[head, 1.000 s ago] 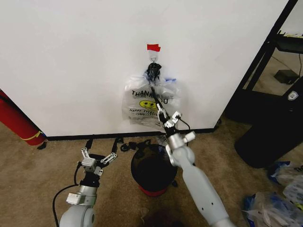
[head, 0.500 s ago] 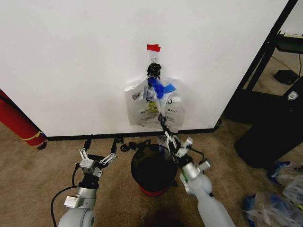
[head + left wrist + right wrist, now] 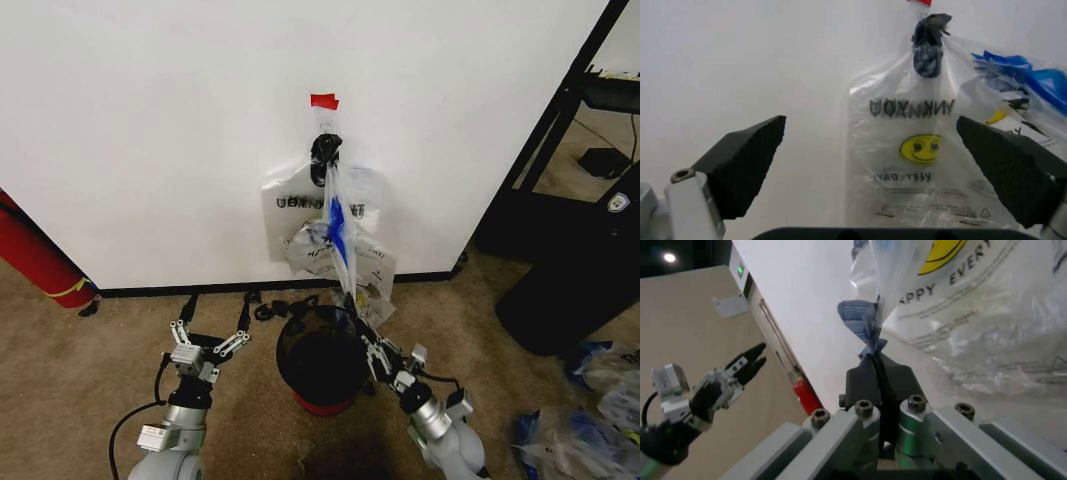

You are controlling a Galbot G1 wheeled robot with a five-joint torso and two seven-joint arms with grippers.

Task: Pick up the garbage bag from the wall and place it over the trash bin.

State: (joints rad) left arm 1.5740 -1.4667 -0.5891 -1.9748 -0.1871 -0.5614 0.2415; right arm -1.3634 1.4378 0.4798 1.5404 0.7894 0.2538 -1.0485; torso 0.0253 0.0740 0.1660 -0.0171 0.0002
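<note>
Garbage bag (image 3: 340, 240) drawn down from the wall hook (image 3: 324, 146), its blue-patched handle stretched into a thin strip that runs from the bag to the right end effector (image 3: 362, 343); the bag's clear body, printed with a yellow smiley and black lettering, hangs crumpled against the white wall (image 3: 150, 120) just above the trash bin (image 3: 322, 360); behind it a second smiley bag (image 3: 290, 205) without blue patches hangs flat from the same hook, its lettering reversed in the left wrist view. Right end effector low and near, at the right rim of the trash bin, its jaws closed on the blue handle; in the right wrist view the twisted blue plastic (image 3: 863, 322) passes straight down between the two dark fingers (image 3: 860, 385), with the smiley print of the bag beside it. Left end effector (image 3: 208, 337) at the near left, above the carpet (image 3: 80, 370) and left of the trash bin, well apart from the bag; its fingers spread wide with nothing between them, as both dark pads (image 3: 747, 160) at the edges of the left wrist view confirm. Trash bin round and black with a red bottom, standing on the carpet directly below the hook, mouth uncovered; red tape (image 3: 324, 101) marks the wall above the hook; a long red cylinder (image 3: 35, 250) leans at the far left, and a large black cylinder (image 3: 580, 280) stands at the right.
</note>
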